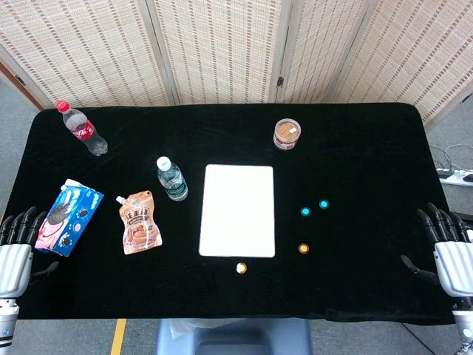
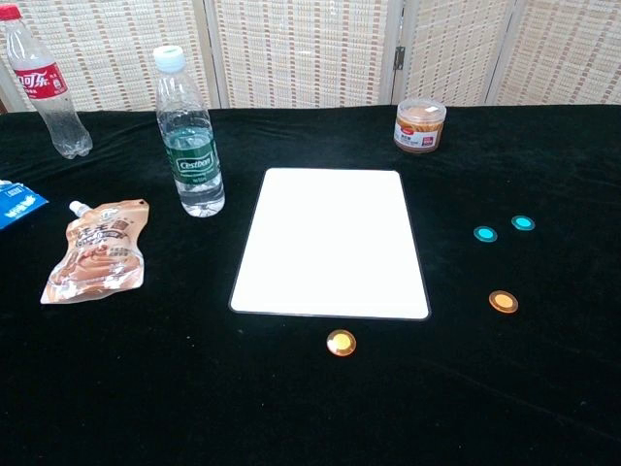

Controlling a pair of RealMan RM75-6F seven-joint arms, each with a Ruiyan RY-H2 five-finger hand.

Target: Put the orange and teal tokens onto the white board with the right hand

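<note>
Board: the flat white rectangular board (image 1: 236, 210) carries no token yet.
Tokens: two round orange tokens (image 1: 304, 248) and two round teal tokens (image 1: 306, 211) lie on the black cloth.
Right hand: the right hand (image 1: 449, 248) is at the table edge, fingers apart, holding nothing.
Left: all four placements.

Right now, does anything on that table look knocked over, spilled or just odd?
Nothing is spilled or damaged. The cola bottle and water bottle stand upright, the jar is closed, and the pouch lies flat. The white board sits square and bare, with all four tokens on the cloth nearby.

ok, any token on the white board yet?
No. The white board is bare; both teal tokens and both orange tokens lie on the black cloth.
</note>
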